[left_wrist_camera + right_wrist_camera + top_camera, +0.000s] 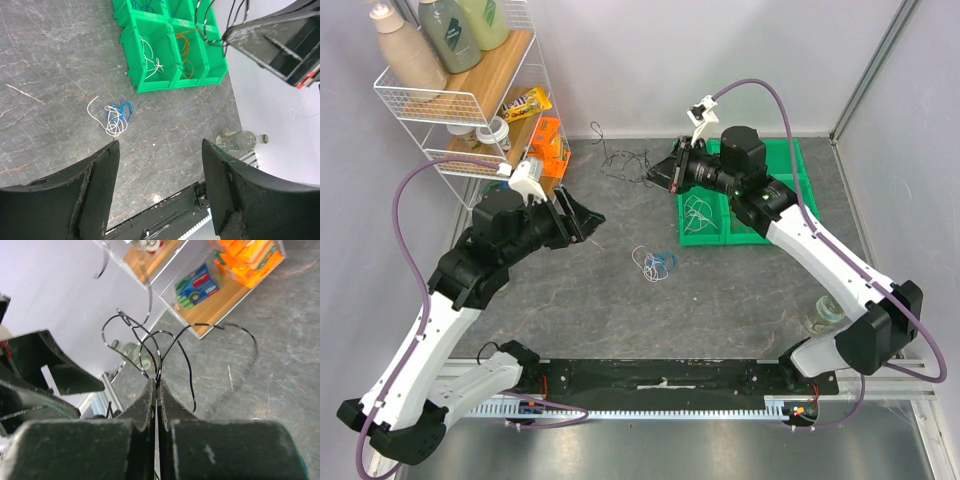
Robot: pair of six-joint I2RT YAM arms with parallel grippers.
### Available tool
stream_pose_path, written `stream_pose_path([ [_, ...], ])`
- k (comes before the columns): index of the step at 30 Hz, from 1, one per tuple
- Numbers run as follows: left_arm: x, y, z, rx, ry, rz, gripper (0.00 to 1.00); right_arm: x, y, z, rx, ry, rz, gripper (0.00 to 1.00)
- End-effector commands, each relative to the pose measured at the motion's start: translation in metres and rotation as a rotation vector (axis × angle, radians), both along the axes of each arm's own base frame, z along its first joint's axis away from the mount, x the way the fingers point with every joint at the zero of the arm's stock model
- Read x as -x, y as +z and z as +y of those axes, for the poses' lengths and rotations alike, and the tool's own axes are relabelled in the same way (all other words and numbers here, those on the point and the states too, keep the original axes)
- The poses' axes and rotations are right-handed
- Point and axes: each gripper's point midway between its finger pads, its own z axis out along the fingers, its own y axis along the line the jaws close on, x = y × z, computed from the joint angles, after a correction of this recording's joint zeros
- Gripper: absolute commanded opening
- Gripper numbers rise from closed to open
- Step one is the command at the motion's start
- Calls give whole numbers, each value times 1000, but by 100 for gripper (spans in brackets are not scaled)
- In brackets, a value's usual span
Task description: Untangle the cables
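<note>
1. So, starting closest to the arm bases: a clear plastic bottle [825, 312] stands upright on the counter [570, 310], near the right arm's base.
2. Left gripper [160, 185] hovers over the left part of the counter with its jaws spread wide and nothing between them. It's fully released and not touching any cable.
3. A bit further out, about mid-counter, sits a small loopy blue and white bunch [655, 263]. The two colours are wound into each other, and one white end curls off to the side. It's lying loose, well apart from both grippers and just in front of the green bins [150, 86].
4. The bins sit on the right side of the counter. The left wrist view shows a white cable [150, 60] in one compartment and an orange cable [186, 50] in the one next to it.
5. Right gripper [156, 385] is by the far left corner of the bins, clenched tight on the black cable [160, 347]. Thin black loops fan out from its fingertips toward the left. I can't tell if they touch the counter.
6. Furthest back on the left is a white wire shelf rack [470, 100] with bottles on top and an orange box [548, 145] lower down.
</note>
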Motion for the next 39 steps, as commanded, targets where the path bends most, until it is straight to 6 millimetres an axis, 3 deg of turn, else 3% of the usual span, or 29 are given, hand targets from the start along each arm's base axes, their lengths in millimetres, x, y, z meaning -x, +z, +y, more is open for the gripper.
stream_pose_path([
  [1, -1, 6, 7, -41, 5, -56, 73, -23, 47, -27, -64, -218, -27, 0],
  [4, -1, 3, 3, -47, -17, -48, 74, -56, 35, -60, -45, -371, 20, 0],
  [8, 0, 0, -5, -50, -66, -34, 74, -97, 26, -89, -44, -457, 53, 0],
  [10, 1, -1, -7, -56, -86, -31, 74, -123, 16, -107, -26, -525, 67, 0],
  [13, 3, -3, -10, -64, -111, -20, 74, -162, -13, -153, 24, -701, 125, 0],
  [16, 6, -4, -10, -84, -129, -14, 75, -189, -51, -204, 207, -886, 146, 0],
  [17, 6, -4, -8, -93, -128, -17, 75, -196, -53, -216, 269, -935, 136, 0],
  [22, 10, -6, -6, -117, -137, -13, 75, -221, -98, -253, 604, -1022, 127, 0],
  [24, 10, -9, -4, -129, -137, -2, 75, -231, -123, -260, 716, -1023, 138, 0],
  [30, 12, -14, -4, -150, -148, 24, 75, -243, -163, -275, 1020, -1032, 148, 0],
  [36, 8, -13, -6, -155, -150, 33, 75, -246, -193, -251, 1208, -938, 107, 0],
  [39, 7, -14, -7, -157, -156, 40, 75, -249, -210, -235, 1202, -862, 111, 0],
])
